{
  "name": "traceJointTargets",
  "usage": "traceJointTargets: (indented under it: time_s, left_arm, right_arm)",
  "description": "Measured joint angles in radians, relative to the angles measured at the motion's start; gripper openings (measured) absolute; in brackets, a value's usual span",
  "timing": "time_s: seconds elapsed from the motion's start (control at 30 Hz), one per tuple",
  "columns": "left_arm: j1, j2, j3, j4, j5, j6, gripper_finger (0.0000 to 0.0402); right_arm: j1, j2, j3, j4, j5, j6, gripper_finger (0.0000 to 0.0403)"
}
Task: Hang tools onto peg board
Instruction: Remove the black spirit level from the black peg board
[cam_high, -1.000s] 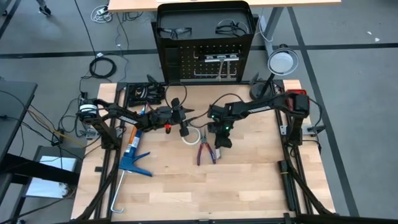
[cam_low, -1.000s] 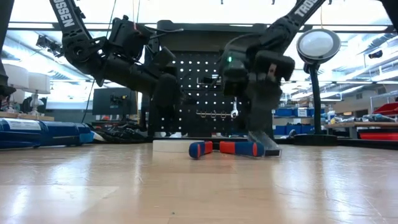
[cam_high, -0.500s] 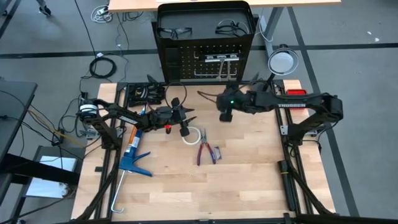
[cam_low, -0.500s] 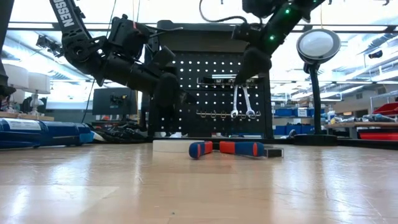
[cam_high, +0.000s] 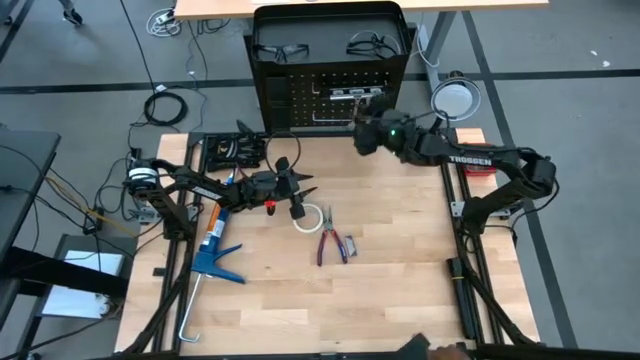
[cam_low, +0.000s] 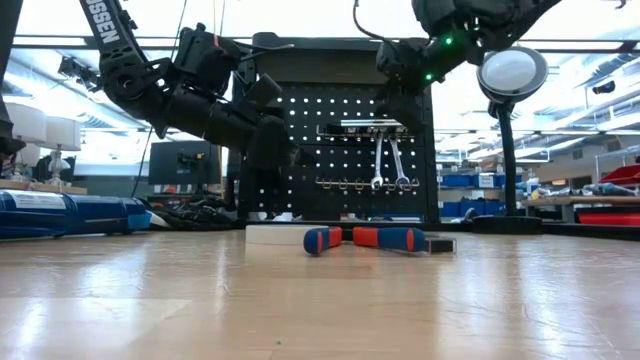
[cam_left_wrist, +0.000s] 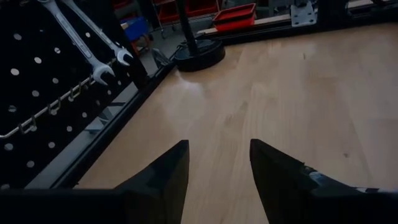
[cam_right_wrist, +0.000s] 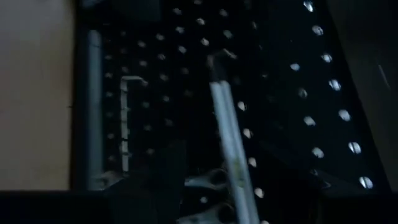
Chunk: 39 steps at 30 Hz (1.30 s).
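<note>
The peg board stands upright at the table's far edge. Two silver wrenches and a silver bar hang on its hooks. Two safety glasses lie on top of its frame. My right gripper is raised at the board, open, just above the bar's right end; a pale strip runs between its fingers in the right wrist view. Red-handled pliers, a white tape roll and a small dark item lie on the table. My left gripper hovers open and empty beside the tape roll. My right gripper stands at the right end of the bar on the peg board, slanting down from above. I cannot tell whether its fingers touch the bar.
A blue caulking gun lies near the table's left edge. A round lamp on a black stand is at the far right corner. Bare wood fills the near half of the table.
My right gripper has risen from the table beside the pliers and gone toward the far edge, up to the peg board. The small dark item and the pliers have stayed on the table.
</note>
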<state>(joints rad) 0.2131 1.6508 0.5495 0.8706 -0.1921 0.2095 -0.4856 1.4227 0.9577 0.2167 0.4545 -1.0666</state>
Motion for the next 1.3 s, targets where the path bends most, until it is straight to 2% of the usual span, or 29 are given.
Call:
traceJointTargets:
  time_s: [0.13, 0.33, 0.6, 0.83, 1.1, 1.3]
  left_arm:
    - [0.0, 0.0, 0.0, 0.0, 0.0, -0.001, 0.0172]
    - [0.01, 0.0, 0.0, 0.009, 0.001, 0.0, 0.0172]
    - [0.016, 0.0, 0.0, -0.014, 0.0, 0.001, 0.0172]
    - [0.016, 0.0, 0.0, -0.019, -0.001, 0.02, 0.0172]
    - [0.016, 0.0, 0.0, -0.02, -0.001, 0.02, 0.0172]
    - [0.016, 0.0, 0.0, -0.025, -0.001, 0.021, 0.0172]
  right_arm:
    - [-0.051, 0.011, 0.028, -0.011, 0.003, -0.005, 0.0199]
    - [-0.073, 0.095, 0.137, -0.144, 0.012, 0.025, 0.0199]
    - [-0.106, 0.182, 0.215, -0.12, 0.01, 0.028, 0.0199]
    - [-0.135, 0.197, 0.224, -0.127, -0.007, 0.046, 0.019]
    - [-0.145, 0.195, 0.224, -0.131, -0.023, 0.046, 0.0147]
    - [-0.151, 0.195, 0.224, -0.155, -0.027, 0.037, 0.009]
